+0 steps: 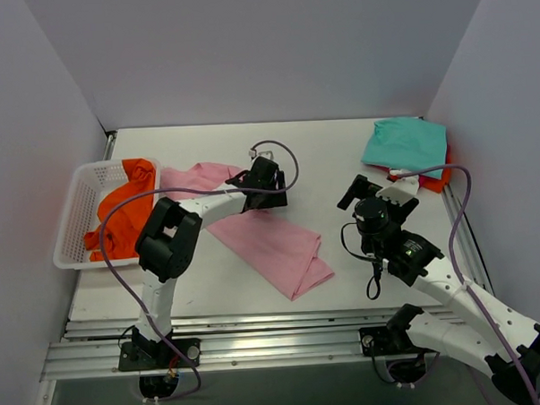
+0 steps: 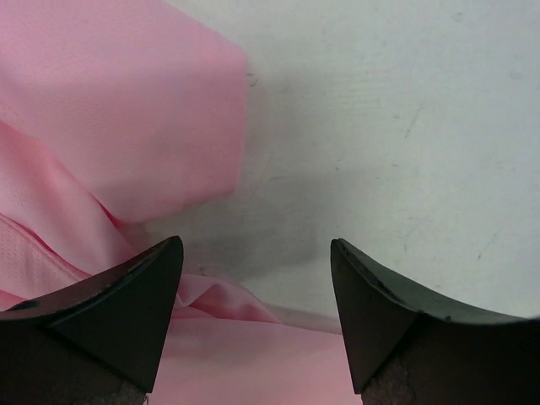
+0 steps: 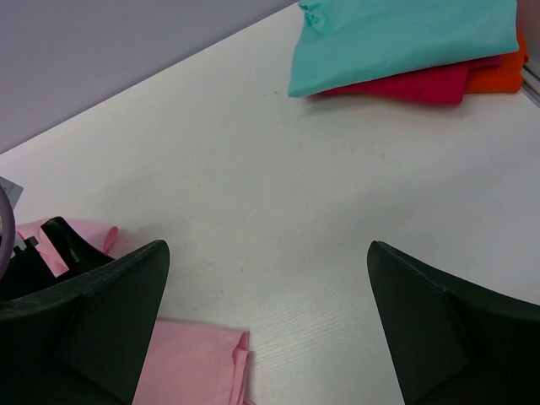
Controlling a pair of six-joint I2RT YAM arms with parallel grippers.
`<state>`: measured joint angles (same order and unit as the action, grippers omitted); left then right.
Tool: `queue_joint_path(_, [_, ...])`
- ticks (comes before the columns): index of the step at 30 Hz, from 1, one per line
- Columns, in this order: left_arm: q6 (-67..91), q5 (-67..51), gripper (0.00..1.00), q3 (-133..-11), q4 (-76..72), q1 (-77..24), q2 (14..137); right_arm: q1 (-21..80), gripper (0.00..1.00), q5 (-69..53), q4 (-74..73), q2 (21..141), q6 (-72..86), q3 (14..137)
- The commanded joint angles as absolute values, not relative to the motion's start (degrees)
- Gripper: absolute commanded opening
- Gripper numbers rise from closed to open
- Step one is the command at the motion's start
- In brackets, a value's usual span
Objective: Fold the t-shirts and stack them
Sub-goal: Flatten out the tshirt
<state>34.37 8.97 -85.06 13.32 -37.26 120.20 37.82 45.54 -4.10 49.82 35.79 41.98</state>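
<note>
White basket [image 1: 74, 220] holding orange tee [image 1: 123, 213] sits beside pink tee [image 1: 272, 243].

Lab: white table [image 1: 340, 155], blank walls [image 1: 245, 51]

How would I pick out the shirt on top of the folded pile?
Look to the far right corner of the white table, where folded shirts lie stacked. The top one is the teal t-shirt, the only blue-green cloth here; a red t-shirt and an orange one peek out beneath.
</note>
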Motion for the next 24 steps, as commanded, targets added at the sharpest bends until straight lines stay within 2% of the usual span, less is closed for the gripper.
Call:
queue_joint_path(1, [32.70, 11.86, 0.79, -90.00, 15.73, -37.35, 115.23, 37.44, 1.00, 46.32, -3.16, 49.92, 35.24, 41.66])
queue_joint_path(8, [29.62, 16.17, 0.79, -92.63, 18.19, -38.67, 109.17, 37.44, 1.00, 46.41, -2.90, 50.27, 34.80, 41.48])
queue_joint_path(12, [24.89, 15.74, 0.81, -93.94, 14.34, -38.50, 109.68, 37.44, 1.00, 46.23, -2.99, 50.19, 34.72, 41.66])
queue_joint_path(17, [22.06, 11.00, 0.80, -100.62, 13.80, -36.04, 121.77, 37.44, 1.00, 46.05, -2.99, 49.48, 34.72, 41.48])
queue_joint_path(24, [23.02, 11.07, 0.75, -111.18, 17.22, -34.45, 136.66, 37.35, 1.00, 45.00, -2.46, 49.31, 34.45, 41.05])
